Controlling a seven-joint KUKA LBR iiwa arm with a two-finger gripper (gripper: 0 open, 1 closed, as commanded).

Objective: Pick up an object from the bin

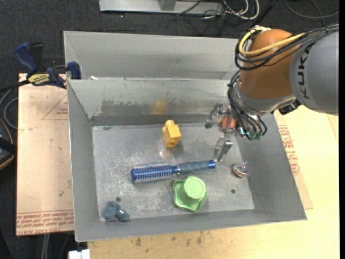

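While the tool (pixel 220 131) hangs over the right part of the grey metal bin (pixel 161 53), its two fingers look spread apart with nothing between them, so it's empty as far as I can see. Nearest to it is the blue plastic hairbrush (pixel 171 171), lying across the middle of the bin floor with its handle end pointing at the right wall, just below the lower finger. A small pinkish round trinket (pixel 240 170) sits near there too, closer to the right wall. Further off are a chunky yellow block (pixel 171 133) toward the back edge, a green scalloped plastic lid (pixel 190 193) just beside the brush on the front side, and a little blue-grey lump (pixel 115 212) in the front left corner.

Where I'd guess this goes sideways: grab the brush by the handle tip and the long bristly end could swing down and slip out. A finger could also land on top of the handle and just shove it into the lid.
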